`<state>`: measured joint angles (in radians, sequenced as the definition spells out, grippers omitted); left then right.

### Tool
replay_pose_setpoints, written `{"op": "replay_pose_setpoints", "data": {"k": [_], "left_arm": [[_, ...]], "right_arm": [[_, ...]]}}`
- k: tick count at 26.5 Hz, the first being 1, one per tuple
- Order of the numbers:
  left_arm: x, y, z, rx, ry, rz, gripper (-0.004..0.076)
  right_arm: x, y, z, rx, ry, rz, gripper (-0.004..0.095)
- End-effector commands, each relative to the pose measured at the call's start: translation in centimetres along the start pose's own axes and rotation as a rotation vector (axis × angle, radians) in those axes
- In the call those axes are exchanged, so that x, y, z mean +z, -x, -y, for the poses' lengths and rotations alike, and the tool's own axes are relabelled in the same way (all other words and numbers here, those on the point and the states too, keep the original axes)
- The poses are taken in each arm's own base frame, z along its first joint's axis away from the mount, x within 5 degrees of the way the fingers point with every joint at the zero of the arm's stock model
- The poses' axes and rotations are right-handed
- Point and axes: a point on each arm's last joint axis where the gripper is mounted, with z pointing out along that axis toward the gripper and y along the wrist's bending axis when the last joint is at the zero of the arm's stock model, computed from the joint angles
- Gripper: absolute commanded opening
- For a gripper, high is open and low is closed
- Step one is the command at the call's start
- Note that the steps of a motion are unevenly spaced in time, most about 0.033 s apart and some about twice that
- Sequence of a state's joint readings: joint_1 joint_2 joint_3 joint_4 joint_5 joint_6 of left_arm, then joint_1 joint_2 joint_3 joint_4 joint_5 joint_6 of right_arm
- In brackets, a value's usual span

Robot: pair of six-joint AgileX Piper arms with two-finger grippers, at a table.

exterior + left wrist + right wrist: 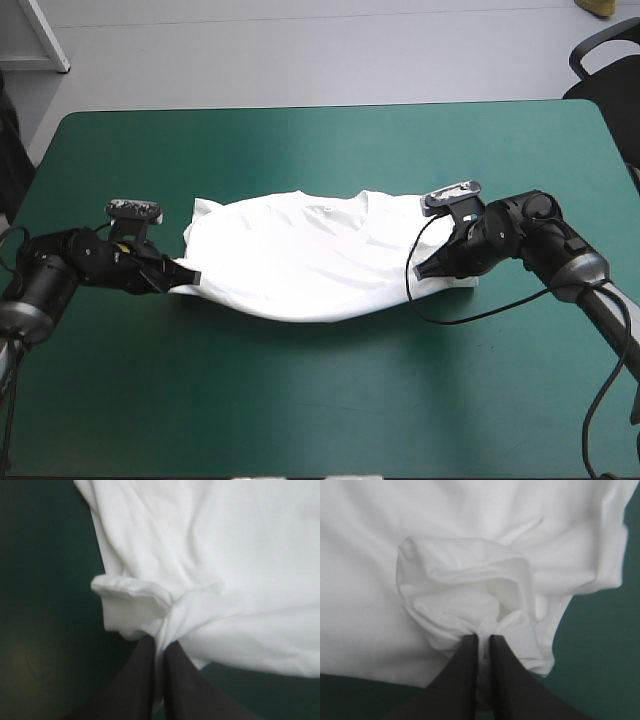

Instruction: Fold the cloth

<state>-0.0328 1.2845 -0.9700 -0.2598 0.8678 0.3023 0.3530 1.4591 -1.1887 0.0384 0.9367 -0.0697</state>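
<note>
Left gripper: jaws nearly closed, a thin fold of white cloth pinched between the black fingers. A rolled hem lay just ahead of the tips. Right gripper: jaws likewise all but closed, gripping a crumpled wad of fabric that bunched up ahead of the tips. The two grips sat at opposite ends of the T-shirt, left end and right end. The T-shirt lay spread crosswise at the middle of the teal-green table. Its near edge curved outward between the grips, and its far edge was creased and uneven.
</note>
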Motion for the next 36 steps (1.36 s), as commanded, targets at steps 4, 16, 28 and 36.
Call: {"op": "replay_pose_setpoints", "data": {"k": [4,16,28,36], "left_arm": [[-0.6,6.7,-0.6,0.015,0.009,0.139,0.0020],[2.3,12.5,-1.8,0.054,-0.002,0.175,0.0019],[6.7,15.4,-3.6,0.028,0.069,0.330,0.0020],[6.7,16.1,-3.8,0.046,0.097,0.401,0.0460]], "right_arm": [[-4.0,3.7,1.7,-0.008,-0.123,0.286,-0.0014],[0.2,8.8,5.4,0.055,-0.161,0.305,-0.0017],[5.4,13.2,6.4,0.053,-0.157,0.382,-0.0017],[5.4,14.5,5.9,0.103,-0.081,0.461,0.0710]]}}
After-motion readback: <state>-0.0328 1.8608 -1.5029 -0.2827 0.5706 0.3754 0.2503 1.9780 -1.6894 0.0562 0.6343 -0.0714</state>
